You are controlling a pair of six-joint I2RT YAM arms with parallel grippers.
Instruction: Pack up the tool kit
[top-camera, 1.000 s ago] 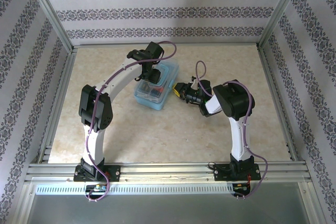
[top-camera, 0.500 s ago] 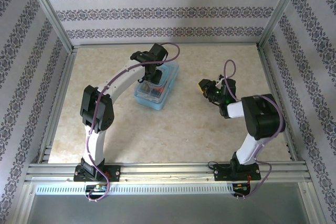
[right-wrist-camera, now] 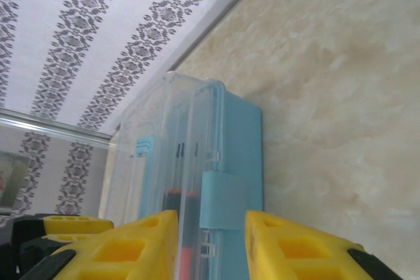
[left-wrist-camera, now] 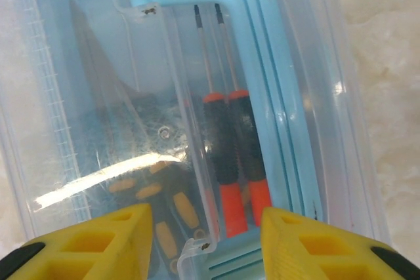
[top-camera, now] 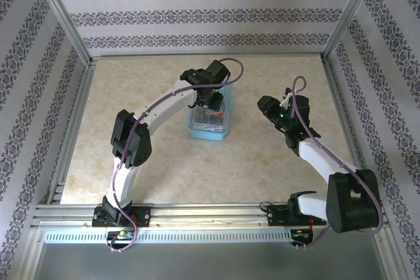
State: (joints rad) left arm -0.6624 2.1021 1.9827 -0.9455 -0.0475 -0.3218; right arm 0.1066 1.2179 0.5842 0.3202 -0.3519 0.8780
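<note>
tool kit case (top-camera: 210, 121) sits roughly mid worktop (top-camera: 150, 93), a bit toward the far edge. through the clear lid i can see two orange-and-black screwdrivers (left-wrist-camera: 226, 142). left gripper (top-camera: 209, 100) hangs right over the case's far end, yellow fingers (left-wrist-camera: 118, 234) spread, nothing pinched between them, just lid underneath. right gripper (top-camera: 266, 105) is off to the case's right, apart from it, jaws parted and empty, facing the side with the blue latch (right-wrist-camera: 226, 198).

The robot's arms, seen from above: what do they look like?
The left arm and right arm are slim white tubes joined by bulky black joints, each trailed by a looping purple cable. Their fingers are blocky yellow with hollow cells.
</note>
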